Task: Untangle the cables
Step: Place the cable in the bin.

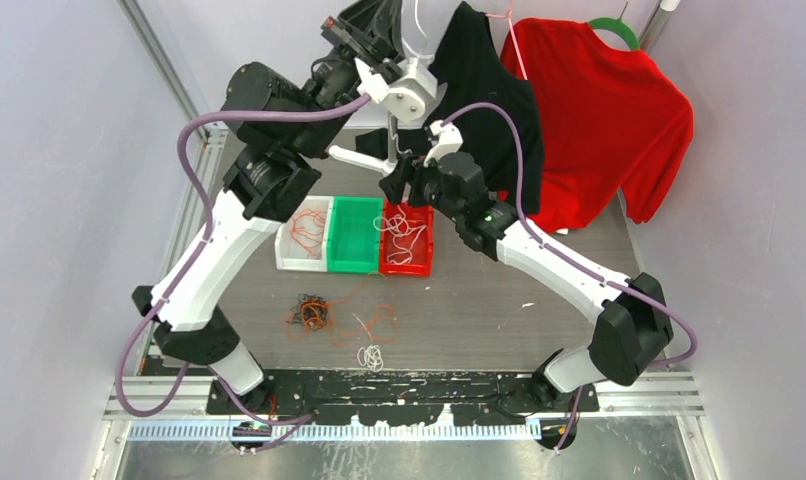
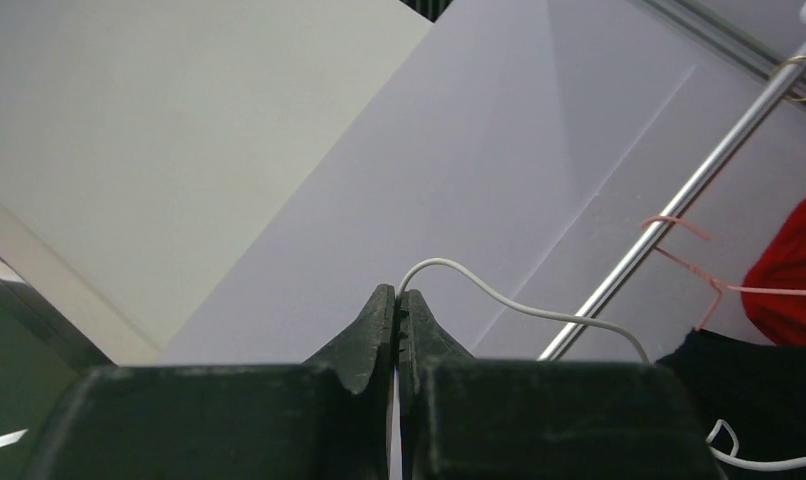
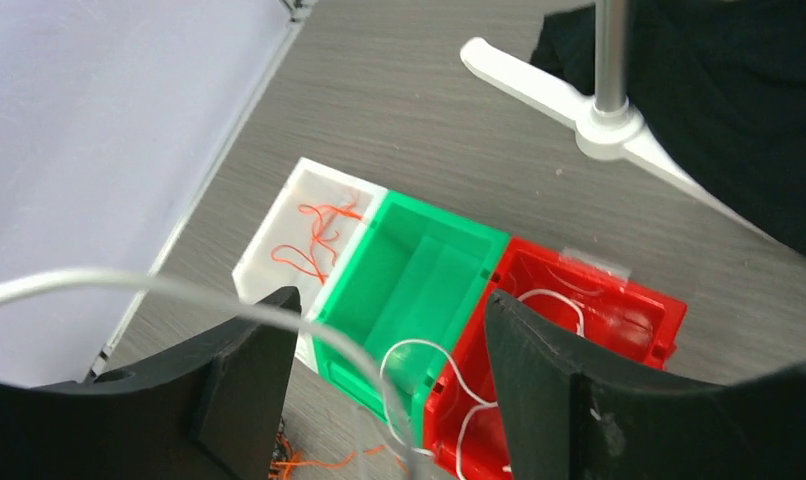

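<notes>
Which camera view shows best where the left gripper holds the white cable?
The left wrist view: the white cable comes out of the shut left gripper and arcs to the right, sharp and close. The top view shows only a thin line by that gripper. The right wrist view shows a blurred stretch in front of the green bin.

Robot lab cell: alu frame (image 1: 164,65), pale wall panels (image 1: 49,200), colour bins (image 1: 354,235).

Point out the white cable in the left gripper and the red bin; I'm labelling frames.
white cable (image 2: 539,311): left wrist view, arching stretch.
red bin (image 3: 629,310): right wrist view, far wall.
</notes>
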{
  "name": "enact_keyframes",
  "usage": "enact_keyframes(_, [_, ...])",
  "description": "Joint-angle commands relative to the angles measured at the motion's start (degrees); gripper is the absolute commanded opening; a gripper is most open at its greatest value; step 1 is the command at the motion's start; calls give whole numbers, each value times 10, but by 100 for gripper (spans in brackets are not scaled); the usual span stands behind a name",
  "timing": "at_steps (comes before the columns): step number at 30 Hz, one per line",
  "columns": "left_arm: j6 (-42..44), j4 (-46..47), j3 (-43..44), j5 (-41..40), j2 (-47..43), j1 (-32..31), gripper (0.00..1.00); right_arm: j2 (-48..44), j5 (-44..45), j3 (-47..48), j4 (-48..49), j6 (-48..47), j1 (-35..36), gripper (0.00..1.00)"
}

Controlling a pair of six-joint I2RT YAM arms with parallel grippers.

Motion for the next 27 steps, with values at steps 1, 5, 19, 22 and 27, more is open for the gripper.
enact_keyframes(1, [-53,16,-84,-26,-61,-3,0,-21,22,-44,38,13,-7,72])
enact_keyframes(5, [-62,7,-154,-35,-82,-2,0,-28,26,-84,50,18,-19,72])
enact_keyframes(19, [-209,-129,-211,-138,-55,57,0,-90,72,-205,35,14,-50,90])
enact_keyframes(22, [-208,-133,-174,-140,-19,78,0,-100,74,-207,27,15,-66,92])
enact_keyframes(27, [-205,-127,-126,-138,27,109,0,-95,46,-197,22,15,-88,92])
